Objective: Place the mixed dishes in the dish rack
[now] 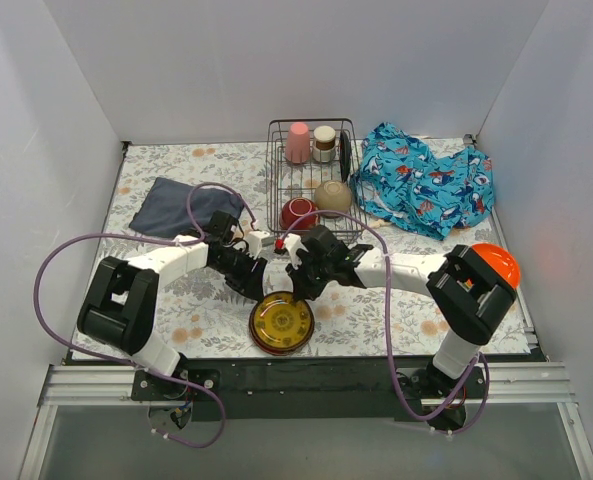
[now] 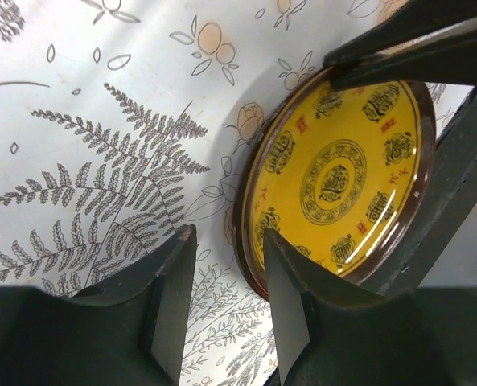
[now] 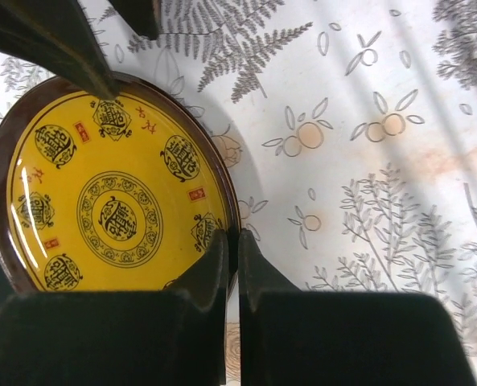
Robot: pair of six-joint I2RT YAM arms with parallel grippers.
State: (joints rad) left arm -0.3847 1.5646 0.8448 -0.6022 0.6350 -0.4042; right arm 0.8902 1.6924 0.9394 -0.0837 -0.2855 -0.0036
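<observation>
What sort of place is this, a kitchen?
Probably a robot test booth, not a kitchen: plain white walls box in one table, two robot arms are bolted at its near edge, and a dish rack holds cups and bowls.

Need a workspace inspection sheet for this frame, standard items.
Surface: floral tablecloth.
Job's things: yellow-brown plate at the near edge; dish rack holds pink cup, metallic cup, dark plate, dark red bowl, tan bowl; orange dish at the right edge.
Clutter: blue patterned cloth, dark navy cloth.
Grippers: left gripper open at the plate's rim; right gripper shut on it.
Cables: purple cables, slack loops both sides.
Surroundings: white walls.
</observation>
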